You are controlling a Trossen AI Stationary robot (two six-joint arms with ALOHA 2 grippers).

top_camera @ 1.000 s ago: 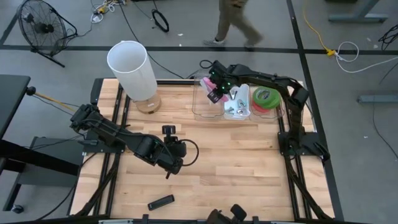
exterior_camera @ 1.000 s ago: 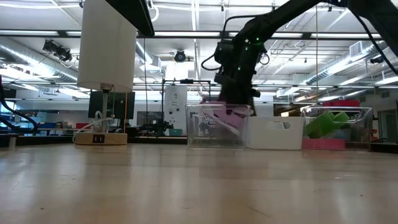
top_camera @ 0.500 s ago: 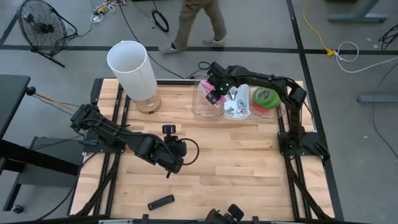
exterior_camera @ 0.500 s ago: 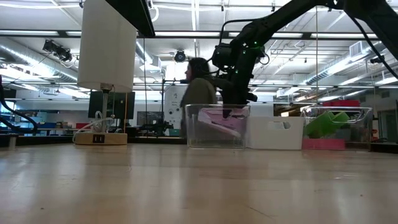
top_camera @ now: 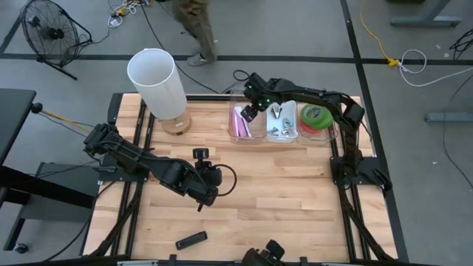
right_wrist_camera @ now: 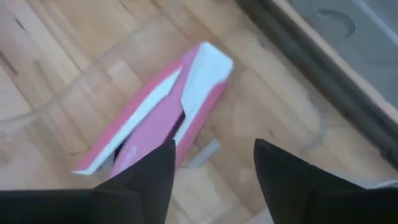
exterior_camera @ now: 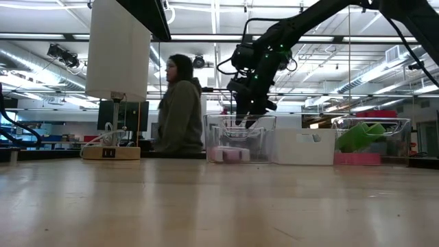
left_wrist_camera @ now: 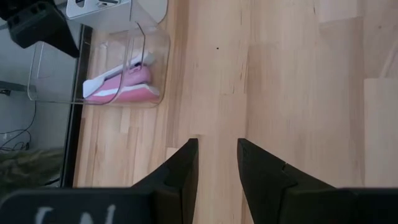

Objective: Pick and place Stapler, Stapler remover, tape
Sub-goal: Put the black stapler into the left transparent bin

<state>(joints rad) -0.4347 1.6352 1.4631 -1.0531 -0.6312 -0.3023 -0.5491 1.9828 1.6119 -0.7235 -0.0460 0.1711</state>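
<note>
The pink and white stapler [right_wrist_camera: 158, 121] lies flat on the floor of the clear bin [top_camera: 238, 134] at the table's far side; it also shows in the high view [top_camera: 240, 122], low view [exterior_camera: 230, 154] and left wrist view [left_wrist_camera: 121, 87]. My right gripper [right_wrist_camera: 211, 180] is open and empty just above the stapler, at the bin's rim [exterior_camera: 245, 118]. Metal staple removers lie in a white tray [top_camera: 283, 124]. Green tape rolls [top_camera: 316, 115] lean on a red one [exterior_camera: 357, 158] in a separate clear bin on the right. My left gripper [left_wrist_camera: 217, 165] is open and empty, over the table's middle [top_camera: 210, 191].
A tall white lamp [top_camera: 157, 81] stands at the far left. A dark flat object [top_camera: 191, 240] lies near the front edge. A person [exterior_camera: 180, 106] walks behind the table.
My right gripper has let go of the pink stapler and moved slightly sideways. The stapler, held tilted inside the bin a second ago, now lies flat on the bin's floor. A person has walked past behind the table.
</note>
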